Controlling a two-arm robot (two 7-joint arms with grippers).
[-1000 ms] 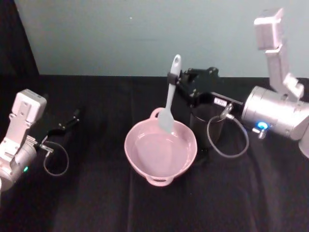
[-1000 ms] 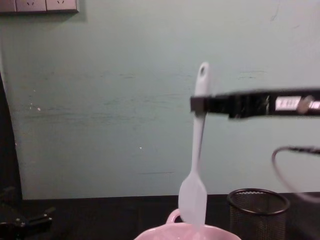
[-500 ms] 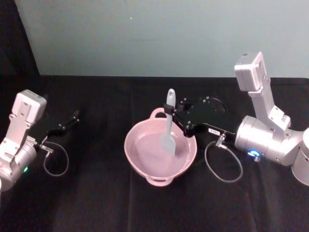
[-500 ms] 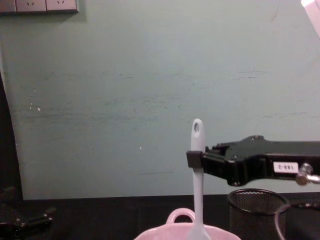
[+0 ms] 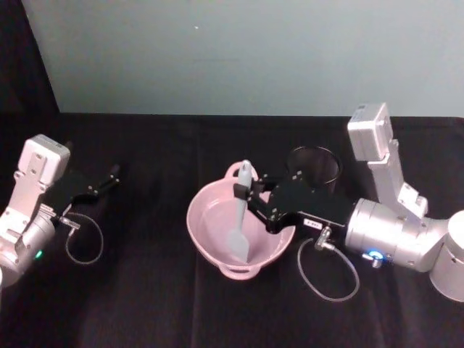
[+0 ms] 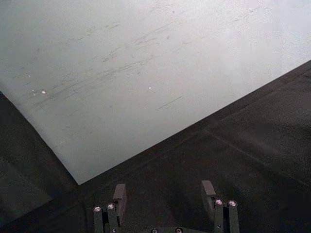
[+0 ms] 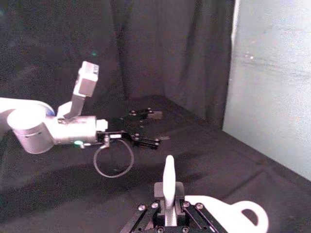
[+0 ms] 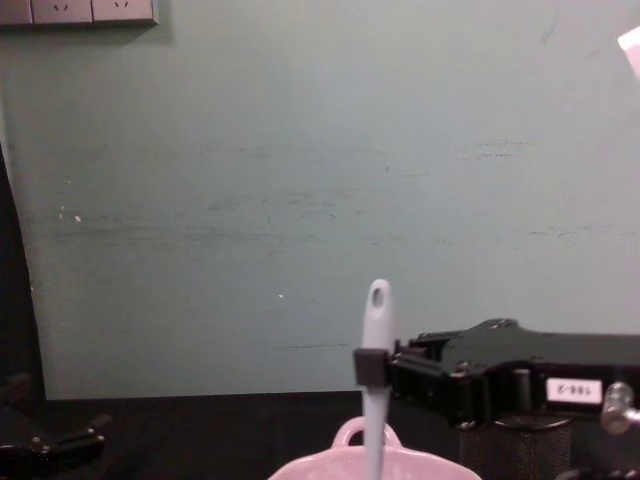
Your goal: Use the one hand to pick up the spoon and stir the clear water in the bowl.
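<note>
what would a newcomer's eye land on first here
The white spoon, clamped by the right tool, dips head-down into the pale pink bowl at the middle of the black table. The left tool is open and idle far to the left; a black mesh cup stands behind the right tool.

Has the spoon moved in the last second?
Yes. The right gripper has lowered the spoon and drawn it nearer: its head, then at the far rim of the bowl, now sits low inside it.

I see my right pincer (image 5: 248,194) gripping the white spoon (image 5: 239,217) by its handle. The flat head dips into the pink bowl (image 5: 194,225).
</note>
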